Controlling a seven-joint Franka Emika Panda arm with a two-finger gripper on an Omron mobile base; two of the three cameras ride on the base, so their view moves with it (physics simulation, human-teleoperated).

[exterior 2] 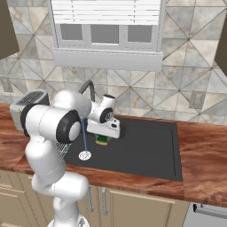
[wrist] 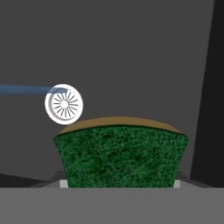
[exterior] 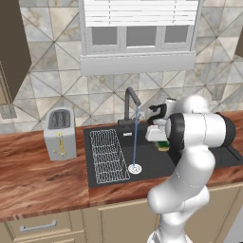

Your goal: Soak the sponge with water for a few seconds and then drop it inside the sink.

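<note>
Sink (exterior: 156, 163): dark basin in the wooden counter, its right part hidden behind the arm.
Claw (exterior 2: 103, 139): closed on the sponge, above the basin.
Sponge (wrist: 121, 157): clamped between the fingers, green face to the hand camera, lower edge cut off.
Water (exterior: 135, 137): thin stream falling to the drain, beside the sponge.

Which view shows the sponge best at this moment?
The hand view: the sponge sits close up, green face and yellowish edge plain. In the left base view it peeks from behind the arm; in the right base view it is a small green patch under the tool.
</note>
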